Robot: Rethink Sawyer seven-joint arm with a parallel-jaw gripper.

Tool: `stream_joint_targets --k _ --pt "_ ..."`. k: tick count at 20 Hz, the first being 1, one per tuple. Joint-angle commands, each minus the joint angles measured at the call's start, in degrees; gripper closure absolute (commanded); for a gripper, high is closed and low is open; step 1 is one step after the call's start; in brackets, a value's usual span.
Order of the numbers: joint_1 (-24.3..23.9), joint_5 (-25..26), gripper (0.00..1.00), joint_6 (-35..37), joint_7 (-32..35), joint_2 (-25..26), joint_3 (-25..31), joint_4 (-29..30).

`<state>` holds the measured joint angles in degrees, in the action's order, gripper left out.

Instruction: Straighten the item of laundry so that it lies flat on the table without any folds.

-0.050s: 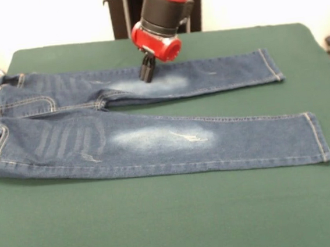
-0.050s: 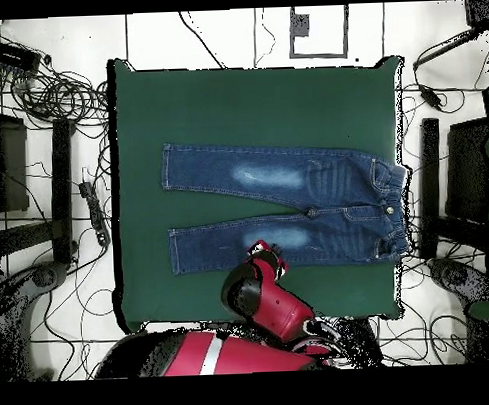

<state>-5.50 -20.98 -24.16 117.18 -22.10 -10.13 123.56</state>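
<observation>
The item of laundry, small blue denim jeans (image 1: 155, 139) with faded whitish thigh patches, lies spread out on the dark green table (image 1: 174, 222). Both legs stretch to the right in the front view and the waistband is at the left edge. Seen from overhead, the jeans (image 2: 288, 179) have the waistband at the right on the table (image 2: 255, 105). My gripper (image 1: 147, 75) hangs from the red and black arm over the far leg's faded patch, at or just above the cloth. Its black fingers look shut with nothing held. From overhead the gripper (image 2: 262, 250) sits at the edge of the leg nearest the robot.
Bare green cloth surrounds the jeans, widest along the front edge in the front view. Cables (image 2: 65, 97) and dark equipment (image 2: 7, 169) lie on the floor around the table in the overhead view. The waistband reaches close to the table's left edge in the front view.
</observation>
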Motion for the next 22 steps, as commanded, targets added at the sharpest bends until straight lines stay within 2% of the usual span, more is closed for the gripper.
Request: stream_joint_targets --k 1,7,11,15,18,22 --pt "3.8 -6.9 1.00 8.7 18.6 9.0 12.6 3.2" --pt "3.3 -8.2 1.00 9.5 20.1 6.2 14.6 6.6" --pt "3.3 -7.8 1.00 14.2 16.9 0.8 13.4 9.8" --pt "4.4 -7.6 1.00 15.5 16.3 -5.2 11.5 13.2" --pt "2.1 -6.4 1.00 13.7 19.1 -8.6 13.2 16.1" --pt "0.0 -5.2 1.00 11.8 22.0 -9.8 16.4 19.0"
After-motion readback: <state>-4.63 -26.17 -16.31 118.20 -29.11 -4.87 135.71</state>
